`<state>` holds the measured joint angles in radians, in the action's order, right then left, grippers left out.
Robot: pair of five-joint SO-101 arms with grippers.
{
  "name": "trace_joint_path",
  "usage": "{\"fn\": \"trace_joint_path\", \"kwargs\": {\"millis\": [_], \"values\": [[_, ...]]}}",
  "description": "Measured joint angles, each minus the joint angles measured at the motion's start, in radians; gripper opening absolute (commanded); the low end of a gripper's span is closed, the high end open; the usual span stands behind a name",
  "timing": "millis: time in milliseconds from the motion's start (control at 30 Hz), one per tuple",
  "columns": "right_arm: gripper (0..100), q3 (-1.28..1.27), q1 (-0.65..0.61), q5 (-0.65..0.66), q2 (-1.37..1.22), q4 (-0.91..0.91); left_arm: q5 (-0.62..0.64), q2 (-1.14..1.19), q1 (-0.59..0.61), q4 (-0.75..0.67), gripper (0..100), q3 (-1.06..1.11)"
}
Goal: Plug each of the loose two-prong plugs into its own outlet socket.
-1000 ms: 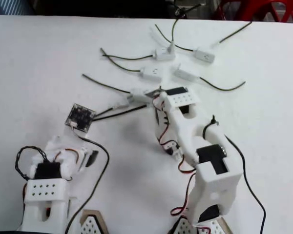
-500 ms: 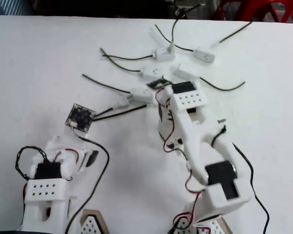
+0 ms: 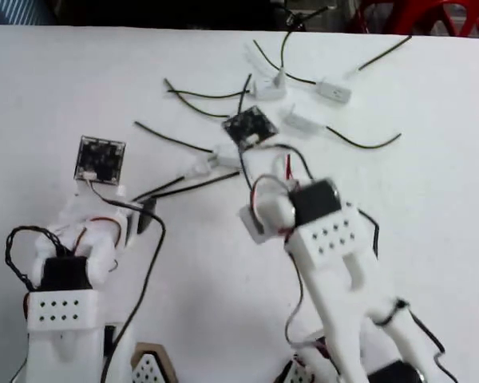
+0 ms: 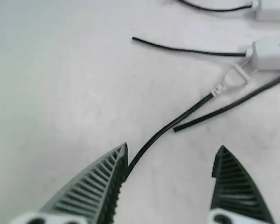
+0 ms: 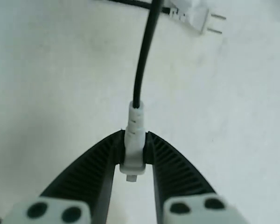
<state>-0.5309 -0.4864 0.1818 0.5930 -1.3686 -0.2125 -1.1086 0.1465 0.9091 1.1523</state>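
Note:
My right gripper (image 5: 133, 161) is shut on a white plug (image 5: 132, 151) whose black cable (image 5: 142, 60) runs away from it over the table. Past it lies another white plug (image 5: 196, 18) with two bare prongs. In the high view the right arm (image 3: 327, 231) stands at the table's centre. Several white sockets (image 3: 333, 90) with dark leads lie behind it. My left gripper (image 4: 170, 156) is open just above the table, with a black cable (image 4: 168, 128) next to one finger. That cable leads to a white plug (image 4: 235, 74) beside a socket (image 4: 270, 53).
Loose dark leads (image 3: 164, 137) fan out across the back half of the white table (image 3: 48, 88). A second loose cable (image 4: 224, 109) lies beside the first. The left arm (image 3: 64, 279) stands at the front left. Bare table lies at the left and far right.
The right arm has drawn back from the sockets toward the front, its wrist lifted. The left arm has moved forward toward the cables.

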Motion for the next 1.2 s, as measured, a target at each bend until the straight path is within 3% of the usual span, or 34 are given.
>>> {"fn": "trace_joint_path", "kwargs": {"millis": [233,533,933,1200], "values": [[1.7,-0.292,-0.103,-0.002,0.338,0.207,0.087,0.0,-0.135,-0.068,29,-0.034],[1.6,-0.456,-0.267,-0.002,0.617,0.256,0.092,0.0,-0.316,-0.13,29,-0.049],[1.6,-0.489,-0.272,-0.011,0.64,0.267,0.092,0.0,-0.555,0.141,29,-0.261],[1.6,-0.489,-0.124,-0.069,0.64,0.321,0.071,-0.002,-0.523,0.124,29,-0.262]]}}
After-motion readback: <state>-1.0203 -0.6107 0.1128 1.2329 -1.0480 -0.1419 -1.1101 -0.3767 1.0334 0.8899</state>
